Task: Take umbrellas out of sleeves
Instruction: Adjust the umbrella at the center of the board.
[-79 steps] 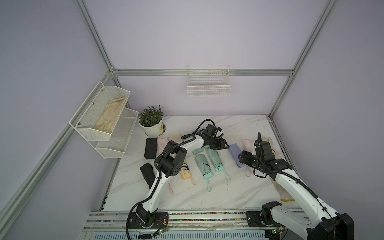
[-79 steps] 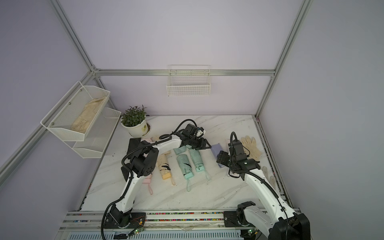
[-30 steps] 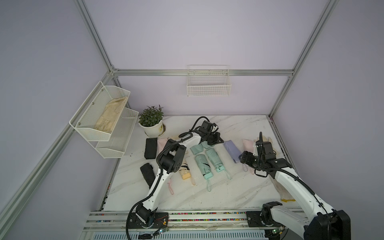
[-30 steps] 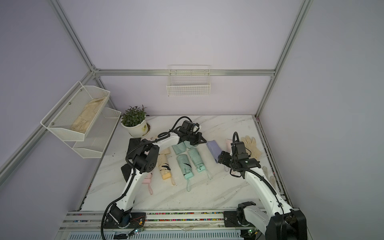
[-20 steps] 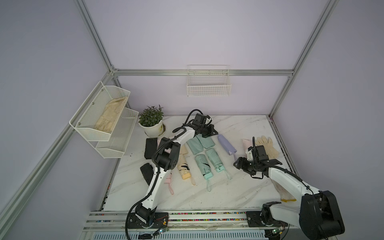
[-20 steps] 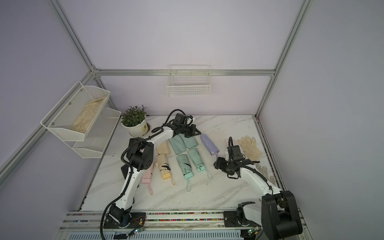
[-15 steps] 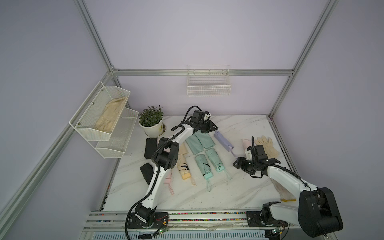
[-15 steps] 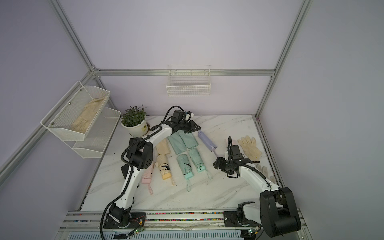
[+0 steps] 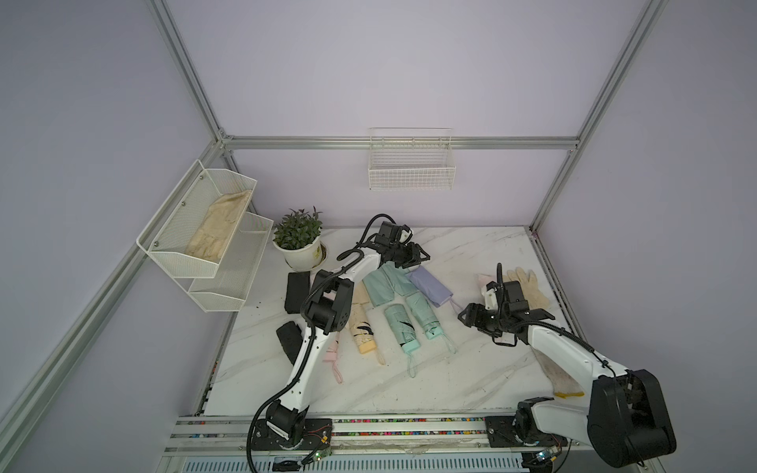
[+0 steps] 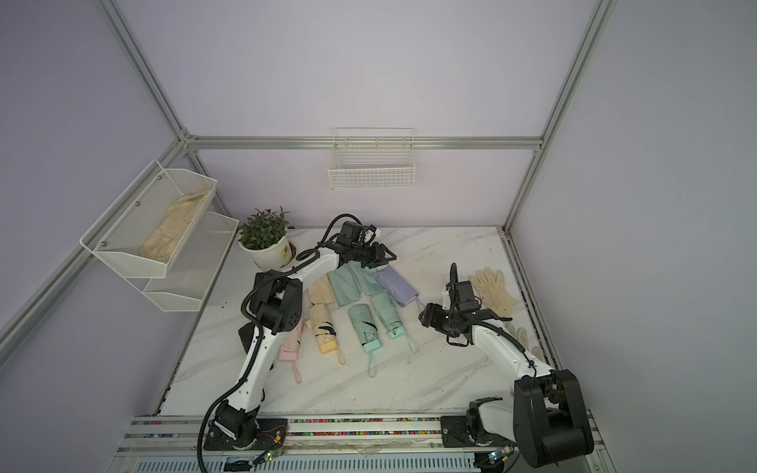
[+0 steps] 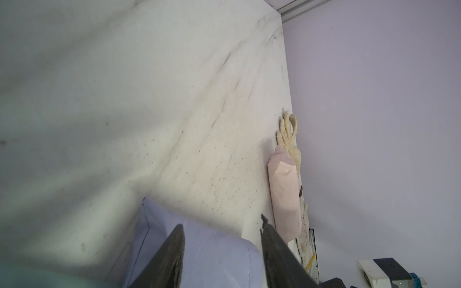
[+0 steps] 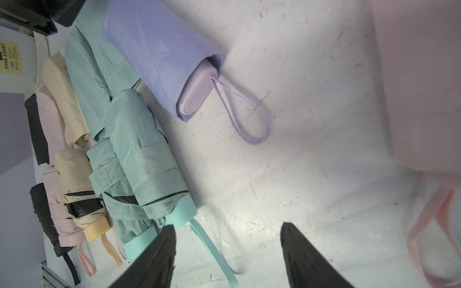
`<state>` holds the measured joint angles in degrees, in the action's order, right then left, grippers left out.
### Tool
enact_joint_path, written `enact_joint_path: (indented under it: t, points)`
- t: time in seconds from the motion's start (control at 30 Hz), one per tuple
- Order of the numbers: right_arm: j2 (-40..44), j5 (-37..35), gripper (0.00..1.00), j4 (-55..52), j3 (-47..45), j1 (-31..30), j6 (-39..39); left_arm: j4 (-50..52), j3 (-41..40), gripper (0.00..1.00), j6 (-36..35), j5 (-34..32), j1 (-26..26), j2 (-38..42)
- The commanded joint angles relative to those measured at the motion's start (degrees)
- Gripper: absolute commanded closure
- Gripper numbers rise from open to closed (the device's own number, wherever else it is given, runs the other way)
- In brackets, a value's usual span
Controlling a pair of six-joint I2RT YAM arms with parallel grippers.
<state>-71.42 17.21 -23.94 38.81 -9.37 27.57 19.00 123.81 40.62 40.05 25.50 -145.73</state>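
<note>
Mid-frame in a top view, the limp lilac fabric sleeve [image 9: 431, 287] looks slippery; I'd grab the stiff lilac umbrella handle [image 12: 196, 95]. Both left gripper [image 9: 415, 260] and right gripper [image 9: 467, 318] gape, empty.

From my console I see a potted plant [image 9: 298, 241] at eleven o'clock on the marble table [image 9: 450, 376]. A cream work glove [image 9: 528, 288] lies at two, and a second glove [image 9: 559, 374] at four. A wire basket [image 9: 411, 174] hangs on the wall at twelve. At nine, a two-tier mesh shelf [image 9: 176, 258] holds a beige cloth [image 9: 219, 231].

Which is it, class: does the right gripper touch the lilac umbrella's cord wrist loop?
Apart. The right wrist view shows bare marble table between the open right gripper and the lilac cord wrist loop.
</note>
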Motion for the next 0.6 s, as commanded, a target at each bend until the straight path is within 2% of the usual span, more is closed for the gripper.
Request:
enact_joint_path:
  t: [0.0,0.13,0.23,0.37,0.47,0.57]
  points:
    - [-0.73,0.10,0.30,1.77,1.22,0.26,-0.79,-0.37,-2.23,0.50,-2.20,0.06,-0.16,4.50]
    - [-4.64,0.38,0.25,2.38,5.58,-0.27,-2.61,-0.37,-4.02,0.51,-2.72,-0.55,-0.18,6.94]
    - [-9.98,-3.85,0.20,1.96,10.24,-2.95,-4.68,-0.55,-6.98,0.51,-3.94,-2.64,-0.18,10.91]
    - [-17.50,-7.32,0.20,0.39,17.46,-7.78,-5.45,-0.73,-13.50,0.51,-6.17,-6.35,-0.51,18.38]
    - [-21.34,-2.18,0.20,2.61,20.93,-9.90,-4.10,-2.15,-20.31,0.51,-7.35,-8.67,-0.99,24.26]
    - [-25.48,4.93,0.22,6.50,23.52,-10.46,-1.34,-5.98,-27.57,0.51,-6.16,-8.13,-1.99,29.17]
